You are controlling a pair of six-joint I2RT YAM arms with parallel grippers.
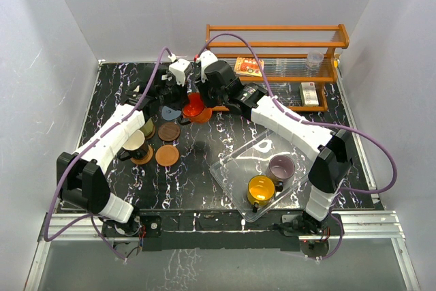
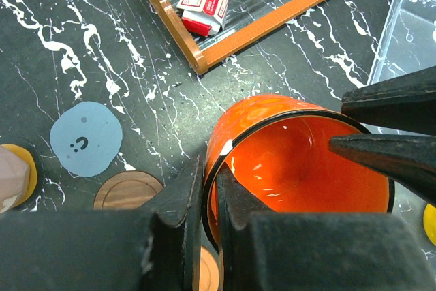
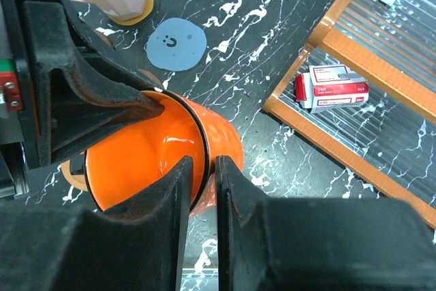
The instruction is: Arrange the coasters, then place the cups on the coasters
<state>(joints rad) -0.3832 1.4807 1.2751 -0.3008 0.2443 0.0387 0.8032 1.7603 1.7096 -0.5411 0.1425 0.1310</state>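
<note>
- Step: passing the orange cup (image 2: 300,161) between arms, near the blue coaster (image 2: 86,138).
- Rim pinched tight by left end effector (image 2: 208,192); right end effector (image 3: 204,175) straddles it narrowly, grip unclear.
- Next: right should release and left should centre the cup on a bare coaster.

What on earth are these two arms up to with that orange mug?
Both arms are on one orange cup. The left gripper is pinched shut on its rim; the right gripper straddles the opposite side of the rim. A blue-grey coaster lies bare nearby. A mauve cup and a yellow cup sit in the clear tray, not yet on coasters.
</note>
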